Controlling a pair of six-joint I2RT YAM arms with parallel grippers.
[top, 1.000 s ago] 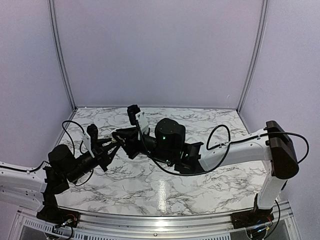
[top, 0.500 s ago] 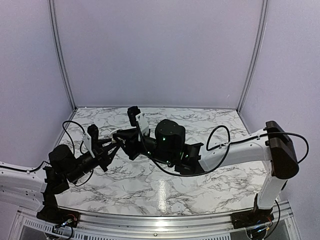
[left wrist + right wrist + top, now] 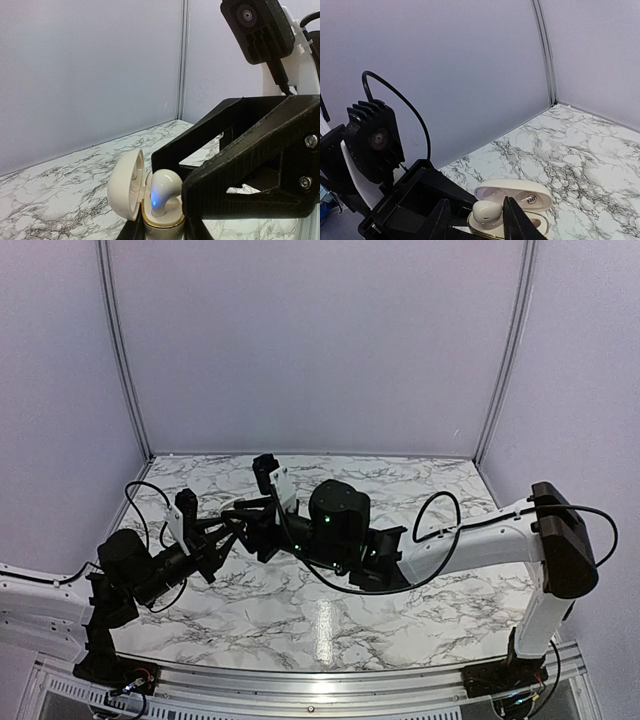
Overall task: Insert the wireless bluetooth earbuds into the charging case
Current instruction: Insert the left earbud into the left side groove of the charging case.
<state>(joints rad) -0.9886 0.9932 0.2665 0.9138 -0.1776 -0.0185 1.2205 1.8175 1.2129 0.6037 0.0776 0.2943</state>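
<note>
A white charging case [image 3: 159,224] with a gold rim stands upright between the fingers of my left gripper [image 3: 161,233], which is shut on its base. Its lid [image 3: 124,186] is swung open. One white earbud [image 3: 163,191] sits in the case with a blue light glowing on it. In the right wrist view the same earbud [image 3: 487,212] lies between the spread fingers of my right gripper [image 3: 479,223], with a gap on its left side. The lid [image 3: 514,193] lies open behind it. In the top view the two grippers [image 3: 240,527] meet above the table and hide the case.
The marbled table [image 3: 330,610] lies below both arms. Grey walls close it in at the back and sides. The right arm's wrist camera and cable [image 3: 260,30] hang close in front of the left wrist.
The right gripper's fingers have spread apart around the earbud. Both arms have hardly moved.
</note>
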